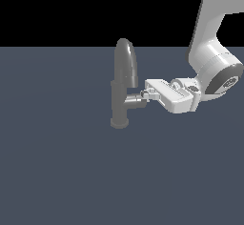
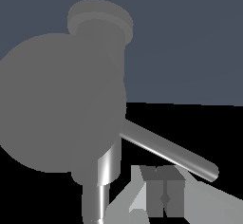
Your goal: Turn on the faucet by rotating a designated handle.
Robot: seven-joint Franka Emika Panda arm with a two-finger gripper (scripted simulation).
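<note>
So the fingers (image 1: 148, 94) are right up at the end of the handle (image 1: 137, 101), on the exterior view's right of the faucet (image 1: 121, 88). Honestly I can't tell whether they're spread, closed, or actually pinching anything; they're tiny from outside. In the wrist view a pale finger (image 2: 163, 194) sits close beside the thin lever pin (image 2: 168, 149), but I can't see whether it touches.

The handle itself is a short, stubby metal cylinder poking out sideways from the faucet's upright body, about halfway up. In the wrist view the slim lever pin runs out from it as a shiny rod with a rounded tip, way thinner than anything else on the tap.

The faucet is dull grey brushed metal: a straight vertical column on a round base flange (image 1: 119, 123), topped by a fat arched spout (image 1: 127, 62) that curls over and ends just above the handle. Up close, the spout (image 2: 57, 109) is a big grey blob filling much of the wrist view's left side.

Behind the fingers is the white hand block, then the chunky white arm (image 1: 209, 52) rising away from the faucet. Everything sits on a plain slate-blue worktop (image 1: 57, 171).
</note>
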